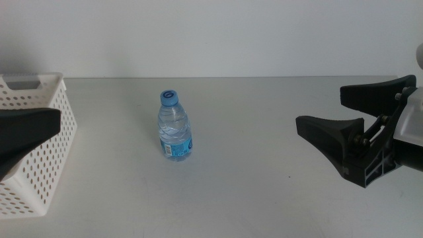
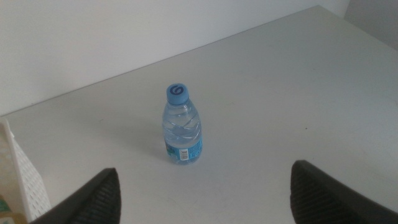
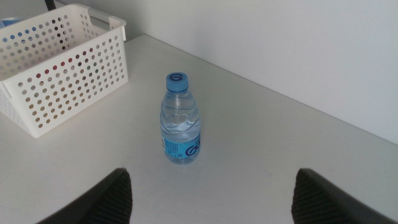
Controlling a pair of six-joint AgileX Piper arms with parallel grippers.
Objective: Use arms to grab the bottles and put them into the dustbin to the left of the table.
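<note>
One clear water bottle (image 1: 174, 127) with a blue cap and blue label stands upright on the grey table (image 1: 251, 192), a little left of centre. The white perforated dustbin (image 1: 41, 178) sits at the table's left edge. My left gripper (image 1: 30, 125) hovers in front of the dustbin, left of the bottle; its wrist view shows the jaws wide open and empty, facing the bottle (image 2: 183, 130). My right gripper (image 1: 320, 109) hangs open at the right, well apart from the bottle (image 3: 181, 121), with nothing between its jaws.
A plain white wall runs behind the table. Through the holes of the dustbin (image 3: 62, 68), bits of red and blue show inside it. Bare tabletop surrounds the bottle on every side.
</note>
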